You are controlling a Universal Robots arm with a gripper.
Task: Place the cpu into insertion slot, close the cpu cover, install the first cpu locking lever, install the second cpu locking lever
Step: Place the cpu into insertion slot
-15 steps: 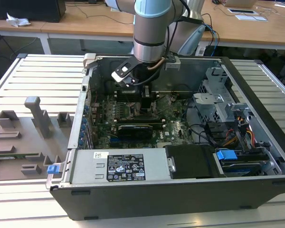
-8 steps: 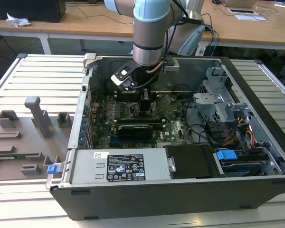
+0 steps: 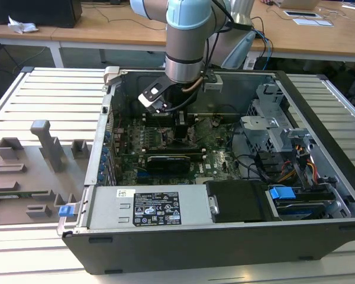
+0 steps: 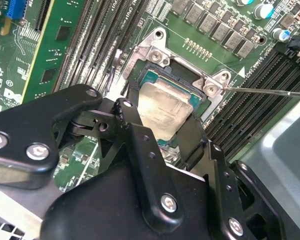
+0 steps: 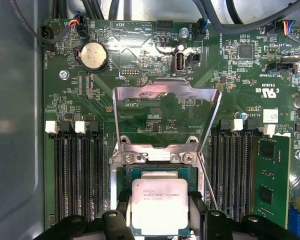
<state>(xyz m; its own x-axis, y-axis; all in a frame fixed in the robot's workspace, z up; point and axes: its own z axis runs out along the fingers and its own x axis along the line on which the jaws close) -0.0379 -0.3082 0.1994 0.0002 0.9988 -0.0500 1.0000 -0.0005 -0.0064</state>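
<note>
The black two-fingered gripper [image 3: 180, 127] reaches down into an open dark-grey computer case [image 3: 225, 236] that lies on a pale slatted worktop [image 3: 47, 89]. In both wrist views the gripper [image 4: 165, 125] [image 5: 160, 220] pinches a small flat square cpu with a pale silver-grey metal top [image 5: 160, 202] [image 4: 162, 107]. One finger is pressed against each of two opposite edges. Directly beneath the gripper is the square insertion slot with its silvery metal rim [image 5: 113, 182] [image 4: 150, 52], and the cpu lies level within that rim. I cannot tell if it is fully seated. Just beyond the fingertips, the thin silvery square-framed cpu cover [image 5: 165, 95] is swung open, away from the slot, and the green motherboard [image 5: 140, 55] shows through its window. A thin silvery wire lever [image 5: 208, 182] [image 4: 270, 92] slants past the slot beside one finger. Long black memory slots [image 5: 75, 170] run on both sides of the gripper.
</note>
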